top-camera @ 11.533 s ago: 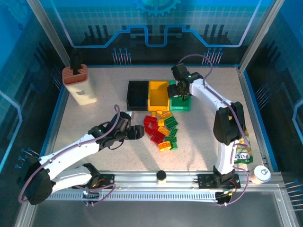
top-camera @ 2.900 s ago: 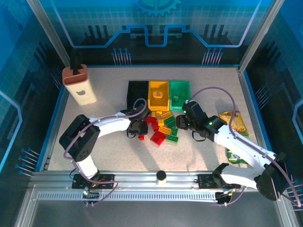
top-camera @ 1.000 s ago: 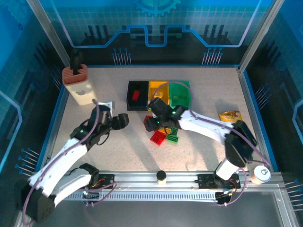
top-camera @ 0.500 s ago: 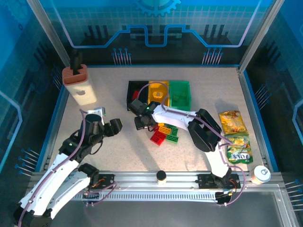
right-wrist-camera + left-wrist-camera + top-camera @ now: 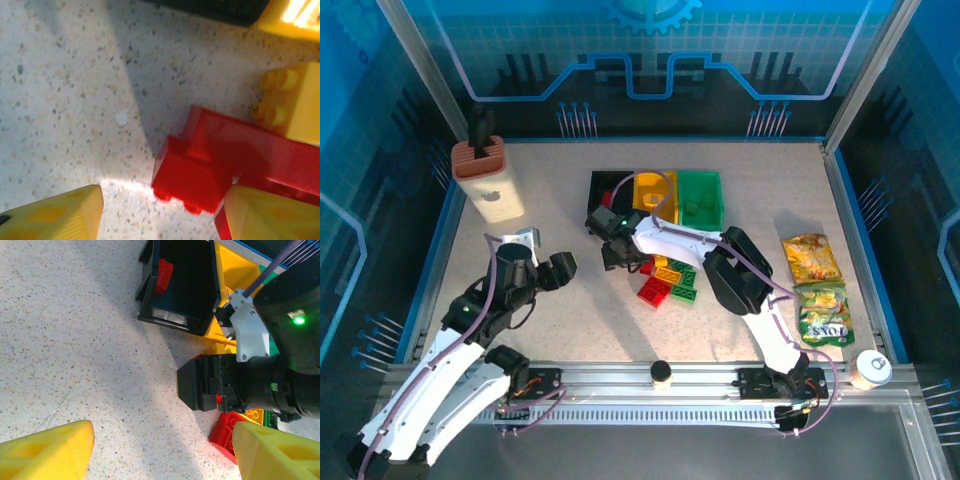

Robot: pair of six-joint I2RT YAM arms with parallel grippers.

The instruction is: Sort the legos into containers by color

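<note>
Open tabletop [image 5: 75, 340] lies left of the black bin [image 5: 180, 285]; the left gripper [image 5: 162, 450] gapes empty, and the right gripper [image 5: 162, 210] is spread, holding nothing, over red legos [image 5: 240, 150] cut off at the frame edge.

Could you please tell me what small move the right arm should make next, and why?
Probably lower the right pincer a little and close on the nearest red brick: its jaws stand open with that brick just ahead between the tips, and the black bin beyond holds a second red brick.

white lettering on the green snack packet [image 5: 820, 320], too small to read, no other legible text
</note>
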